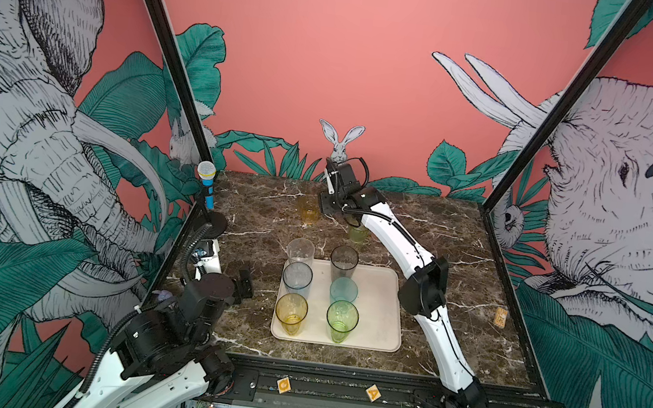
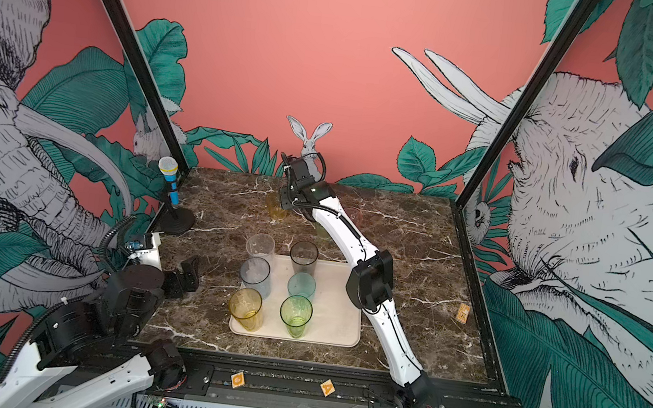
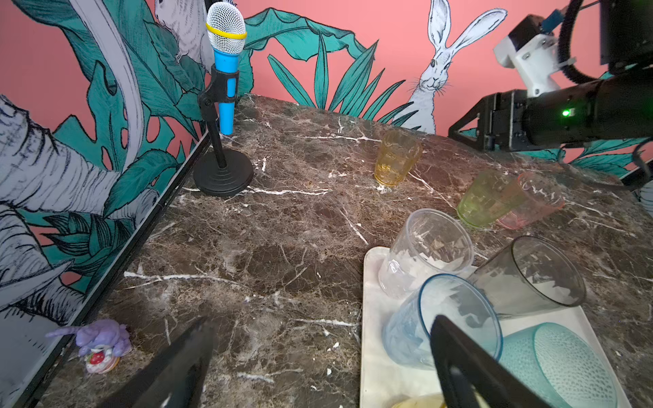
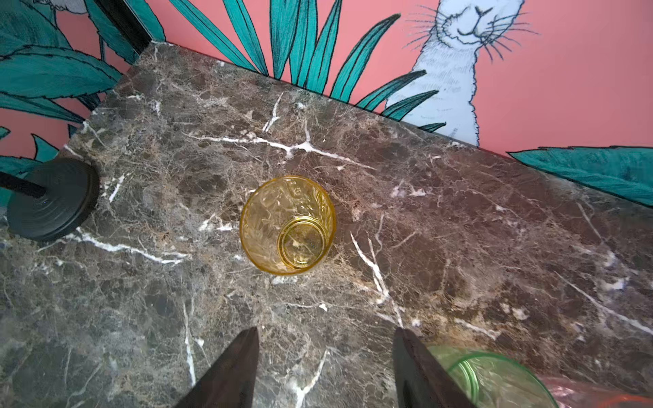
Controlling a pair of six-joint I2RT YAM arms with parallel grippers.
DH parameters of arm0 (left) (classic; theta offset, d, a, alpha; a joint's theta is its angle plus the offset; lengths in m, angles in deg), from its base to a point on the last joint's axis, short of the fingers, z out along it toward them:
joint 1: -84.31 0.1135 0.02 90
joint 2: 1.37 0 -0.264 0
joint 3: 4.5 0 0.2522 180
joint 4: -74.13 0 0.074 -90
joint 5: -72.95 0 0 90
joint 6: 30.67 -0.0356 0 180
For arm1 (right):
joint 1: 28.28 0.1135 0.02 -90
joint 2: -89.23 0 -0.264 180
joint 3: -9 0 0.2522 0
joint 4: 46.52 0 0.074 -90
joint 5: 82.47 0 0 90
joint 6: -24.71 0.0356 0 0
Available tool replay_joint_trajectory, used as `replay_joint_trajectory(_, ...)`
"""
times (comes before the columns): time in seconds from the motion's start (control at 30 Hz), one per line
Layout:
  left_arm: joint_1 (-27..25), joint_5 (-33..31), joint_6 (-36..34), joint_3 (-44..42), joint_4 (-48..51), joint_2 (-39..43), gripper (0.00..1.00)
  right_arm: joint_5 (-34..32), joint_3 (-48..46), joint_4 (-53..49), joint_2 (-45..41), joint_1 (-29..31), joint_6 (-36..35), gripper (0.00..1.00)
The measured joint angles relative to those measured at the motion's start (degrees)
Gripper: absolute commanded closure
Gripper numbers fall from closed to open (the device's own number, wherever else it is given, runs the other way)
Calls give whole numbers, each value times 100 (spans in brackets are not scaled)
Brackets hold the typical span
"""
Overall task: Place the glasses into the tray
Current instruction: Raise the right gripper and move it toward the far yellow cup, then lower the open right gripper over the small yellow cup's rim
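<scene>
so the cream tray (image 1: 380,303) has 6 glasses (image 1: 341,320) standing in it. 3 short ones (amber (image 1: 309,209), green (image 1: 357,233), pink (image 3: 533,201)) sit on the marble (image 1: 458,245) beyond the tray. The right gripper (image 4: 325,335) hovers near the amber, jaws apart, empty. The left gripper (image 3: 321,323) is beside the tray, spread wide, empty too.

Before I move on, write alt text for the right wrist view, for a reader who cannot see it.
A short amber glass stands upright on the marble table, seen from above, ahead of the right end effector, whose jaws stand apart with nothing between them. A green glass sits close beside one jaw, and a black stand base rests farther off.
</scene>
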Motion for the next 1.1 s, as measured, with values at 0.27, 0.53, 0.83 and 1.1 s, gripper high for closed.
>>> replay_joint_trajectory(0.27,0,0,2,0,4,-7,6,24,46,168,310,-20,262,37)
replay_joint_trajectory(0.53,0,0,28,0,7,-68,6,37,225,317,514,-22,424,36)
replay_joint_trajectory(0.83,0,7,94,0,7,-192,6,39,328,516,699,-22,544,36)
replay_joint_trajectory(1.1,0,22,212,-57,9,-208,6,37,348,570,964,-22,597,36)
